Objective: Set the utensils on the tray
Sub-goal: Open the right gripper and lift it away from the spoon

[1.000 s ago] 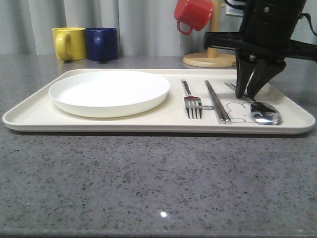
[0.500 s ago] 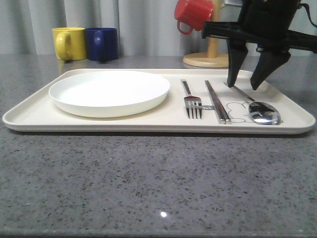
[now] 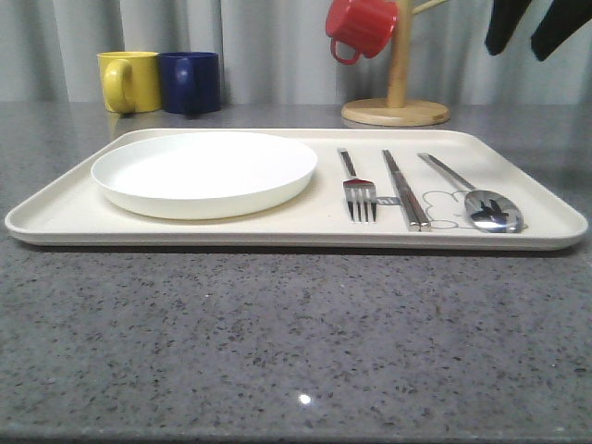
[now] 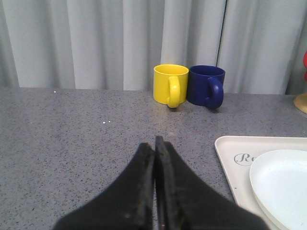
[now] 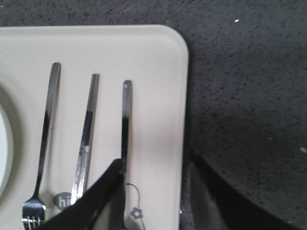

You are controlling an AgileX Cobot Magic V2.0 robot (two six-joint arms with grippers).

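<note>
The cream tray point(image 3: 324, 211) lies across the grey table. On its right half rest the utensils, side by side: the fork point(image 3: 357, 181), the chopsticks point(image 3: 404, 192) and the spoon point(image 3: 488, 207). My right gripper point(image 3: 524, 39) hangs high above the tray's far right corner, open and empty. The right wrist view looks down past its spread fingers point(image 5: 113, 170) at the fork handle point(image 5: 48, 120), chopsticks point(image 5: 87, 136), spoon handle point(image 5: 126, 115) and tray edge point(image 5: 181, 96). My left gripper point(image 4: 154, 142) is shut on nothing, high over the table to the left of the tray's corner point(image 4: 225, 143).
A round white plate point(image 3: 203, 171) fills the tray's left half. A yellow mug point(image 3: 128, 80) and a blue mug point(image 3: 191, 81) stand at the back left. A red mug point(image 3: 363, 26) hangs on a wooden mug tree point(image 3: 396, 111) behind the tray.
My right gripper opened off the spoon handle, then rose up and to the right away from the tray. The spoon stays lying on the tray.
</note>
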